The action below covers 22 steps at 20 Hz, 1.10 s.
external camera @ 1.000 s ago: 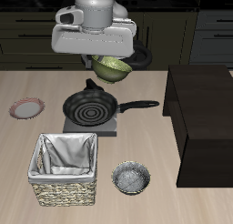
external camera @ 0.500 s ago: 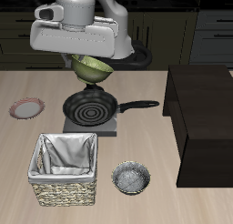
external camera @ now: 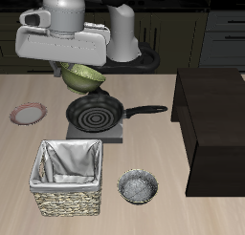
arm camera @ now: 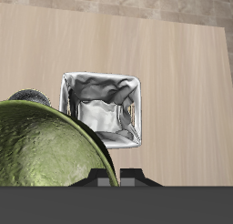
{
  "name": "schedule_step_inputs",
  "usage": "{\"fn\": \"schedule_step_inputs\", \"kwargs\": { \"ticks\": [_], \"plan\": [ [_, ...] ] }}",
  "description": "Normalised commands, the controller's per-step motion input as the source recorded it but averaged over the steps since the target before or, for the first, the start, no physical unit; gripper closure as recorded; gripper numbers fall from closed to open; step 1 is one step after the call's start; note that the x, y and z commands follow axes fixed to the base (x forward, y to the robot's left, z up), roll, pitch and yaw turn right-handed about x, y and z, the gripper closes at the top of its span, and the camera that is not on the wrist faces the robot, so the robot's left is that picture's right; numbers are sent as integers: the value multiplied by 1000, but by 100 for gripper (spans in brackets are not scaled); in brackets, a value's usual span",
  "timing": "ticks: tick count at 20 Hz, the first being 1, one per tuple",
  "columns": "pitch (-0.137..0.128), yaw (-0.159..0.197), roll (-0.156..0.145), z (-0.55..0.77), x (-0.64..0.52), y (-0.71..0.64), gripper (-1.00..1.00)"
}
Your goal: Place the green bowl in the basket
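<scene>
The basket point(external camera: 68, 175) sits nearest the table's front edge, its cloth lining open upward. Behind the basket stands the frying pan point(external camera: 94, 113). Above and behind the pan, the gripper point(external camera: 80, 67) holds the green bowl point(external camera: 83, 77) clamped by its rim, clear of the table. Carry the bowl over the basket's middle, keep it level, then lower inside before releasing.

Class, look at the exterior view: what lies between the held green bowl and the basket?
The frying pan on its grey stand, seen between the green bowl and the basket.
</scene>
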Motion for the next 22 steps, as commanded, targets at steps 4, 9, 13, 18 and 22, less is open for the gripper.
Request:
{"fn": "schedule_step_inputs", "kwargs": {
  "ticks": [4, 9, 13, 18, 22],
  "plan": [
    [9, 16, -1, -167, 152, -44, 100],
    [13, 0, -25, -229, 154, -36, 100],
    [11, 8, 7, -248, 147, 19, 100],
    [20, -14, 2, -265, 135, 43, 100],
    [1, 11, 2, -336, 85, -98, 100]
  ]
}}
